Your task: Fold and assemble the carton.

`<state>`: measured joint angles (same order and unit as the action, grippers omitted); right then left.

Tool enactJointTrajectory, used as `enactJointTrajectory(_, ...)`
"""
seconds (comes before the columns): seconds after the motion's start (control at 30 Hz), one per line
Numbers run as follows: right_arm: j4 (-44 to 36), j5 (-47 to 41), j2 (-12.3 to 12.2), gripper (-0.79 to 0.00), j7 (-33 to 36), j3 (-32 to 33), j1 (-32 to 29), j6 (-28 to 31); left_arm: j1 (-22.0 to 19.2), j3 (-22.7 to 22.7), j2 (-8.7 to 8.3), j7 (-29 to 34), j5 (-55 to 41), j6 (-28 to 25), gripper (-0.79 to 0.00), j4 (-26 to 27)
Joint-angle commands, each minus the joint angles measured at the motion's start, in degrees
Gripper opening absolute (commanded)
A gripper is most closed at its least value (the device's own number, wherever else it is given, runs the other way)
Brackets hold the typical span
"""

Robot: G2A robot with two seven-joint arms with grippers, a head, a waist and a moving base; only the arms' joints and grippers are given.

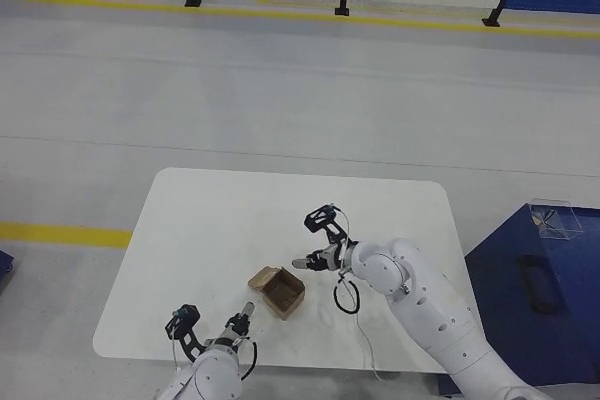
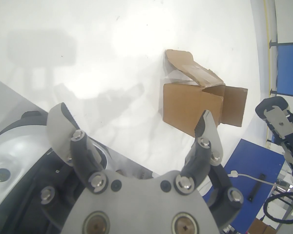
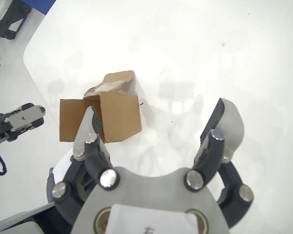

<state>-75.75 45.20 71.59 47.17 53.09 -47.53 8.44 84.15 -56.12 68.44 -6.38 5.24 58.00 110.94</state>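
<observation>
A small brown carton stands on the white table near its front edge. Its top is open, with one flap bent outward and another, tape-marked flap leaning over. My left gripper hovers open just in front-left of the carton, a short way off and holding nothing. The left gripper has its fingers spread wide. My right gripper is open too, hanging just behind-right of the carton. Nothing sits between the right gripper fingers. Neither gripper touches the cardboard.
A blue cabinet stands off the table's right side, with a clear plastic box on top. The table's rounded front edge runs close to the carton and the left gripper. Bare tabletop stretches behind and to the left.
</observation>
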Motion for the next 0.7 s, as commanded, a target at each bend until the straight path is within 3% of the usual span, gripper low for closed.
enactJointTrajectory(0.0,0.42,0.22,0.29,0.000,-3.52,0.54,0.49,-3.71,-1.41,0.26,0.40,0.64,0.55,0.00,0.000,-1.77)
enactJointTrajectory(0.43,1.14,3.87,0.58,0.000,-1.04,-2.75,-0.72,0.95,-5.69,3.14,3.40,4.72,1.10,0.00,0.000,-5.97)
enactJointTrajectory(0.67,3.32,2.91,1.48,0.000,-0.68,-4.47,0.29,1.62,-7.06,3.81,5.28,3.84,0.58,0.00,0.000,-8.08)
